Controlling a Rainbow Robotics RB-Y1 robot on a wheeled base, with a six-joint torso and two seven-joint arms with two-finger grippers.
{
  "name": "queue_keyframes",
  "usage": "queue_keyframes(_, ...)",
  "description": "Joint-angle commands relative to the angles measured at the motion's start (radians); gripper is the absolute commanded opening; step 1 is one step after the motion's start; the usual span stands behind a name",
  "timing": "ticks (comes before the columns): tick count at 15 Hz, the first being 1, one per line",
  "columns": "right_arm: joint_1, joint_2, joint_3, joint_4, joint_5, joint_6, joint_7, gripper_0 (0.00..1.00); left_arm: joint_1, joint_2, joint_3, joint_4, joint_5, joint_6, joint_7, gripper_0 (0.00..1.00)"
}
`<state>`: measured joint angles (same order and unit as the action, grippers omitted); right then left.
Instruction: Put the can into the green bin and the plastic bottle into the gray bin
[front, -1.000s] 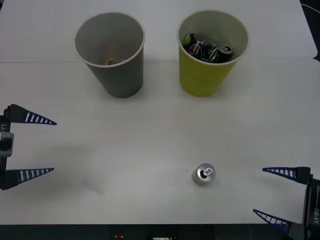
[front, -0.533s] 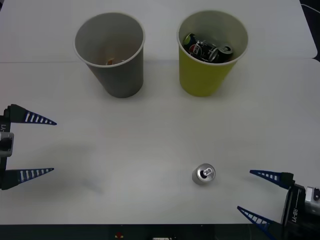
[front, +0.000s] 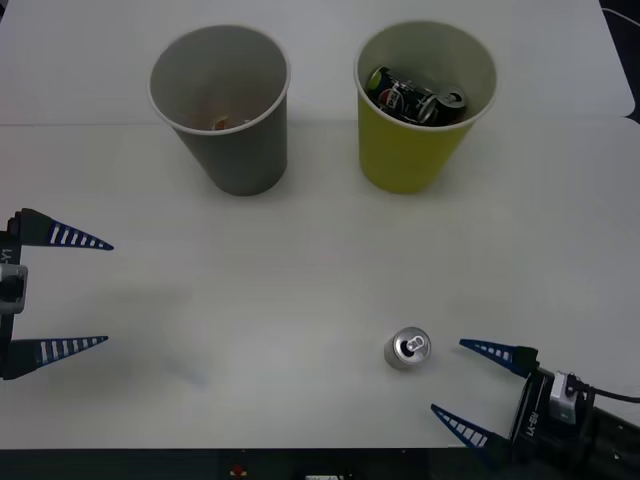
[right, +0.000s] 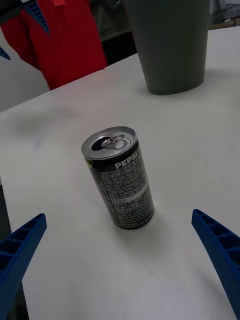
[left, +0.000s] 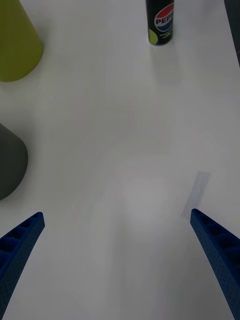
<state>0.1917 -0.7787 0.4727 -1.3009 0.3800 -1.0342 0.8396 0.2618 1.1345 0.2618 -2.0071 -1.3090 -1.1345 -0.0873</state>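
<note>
The right gripper hangs low over the near right part of the table, its blue fingers spread wide and holding nothing. Just ahead of its tips, apart from them, the can stands upright on the table; in the right wrist view the can sits between and beyond the two fingers, dark with a silver top and pull tab. Farther out from the gripper, at the far side of the table, stands the green bin, with dark cans lying inside it. Beside it stands the gray bin, with something small and orange at its bottom that I cannot identify. Well apart at the table's left edge, the left gripper waits, its fingers wide apart and empty.
</note>
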Motion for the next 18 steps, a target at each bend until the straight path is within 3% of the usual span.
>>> queue_keyframes(1, -0.046, 0.039, 0.041, 0.054, 0.0, 0.0, 0.035, 1.0, 0.0, 0.0, 0.0, 0.0, 0.0, 0.0, 0.0, 1.0)
queue_keyframes(8, -0.144, 0.121, 0.078, 0.15, 0.039, 0.0, 0.119, 1.0, 0.0, 0.0, 0.0, 0.0, 0.0, 0.0, 0.0, 1.0)
queue_keyframes(18, -0.198, 0.182, 0.09, 0.153, 0.048, 0.052, 0.181, 1.0, 0.0, 0.0, 0.0, 0.0, 0.0, 0.0, 0.0, 1.0)
